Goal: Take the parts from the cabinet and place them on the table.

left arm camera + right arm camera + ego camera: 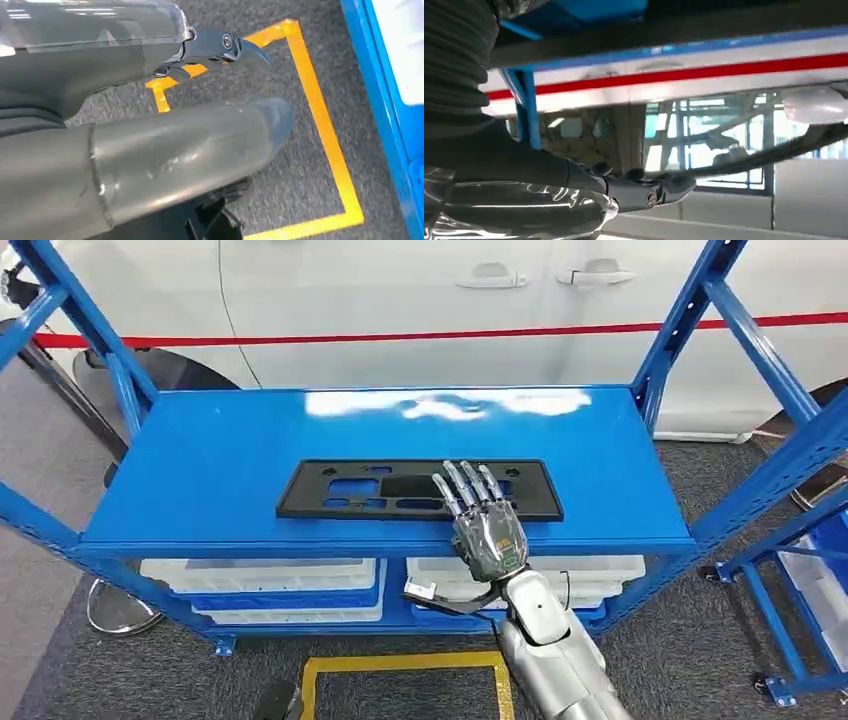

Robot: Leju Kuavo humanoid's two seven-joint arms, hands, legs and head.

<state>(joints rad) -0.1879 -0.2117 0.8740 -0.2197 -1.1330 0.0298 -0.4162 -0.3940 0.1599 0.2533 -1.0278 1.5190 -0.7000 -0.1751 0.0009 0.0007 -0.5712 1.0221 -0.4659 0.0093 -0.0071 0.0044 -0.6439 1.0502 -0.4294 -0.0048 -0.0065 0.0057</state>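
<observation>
- From the head view I see my right hand point(487, 530) held flat, palm down, above the black part point(420, 490), fingers stretched out straight and slightly spread over its right-middle section; nothing is gripped.
- The part is a long flat black plate with cut-outs, lying lengthwise on the blue shelf point(230, 455), near its front edge.
- The hand covers a stretch of the plate, so I cannot make out the cut-outs beneath it.
- In the right wrist view the fingers point(644, 190) lie low and extended; the plate itself is hard to pick out there.
- The left wrist view shows my left hand point(150, 145) over grey carpet point(300, 190) and yellow floor tape point(325, 130); I cannot tell how its fingers lie.
- White bins point(260, 575) sit under the shelf, partly cut off by its front edge.
</observation>
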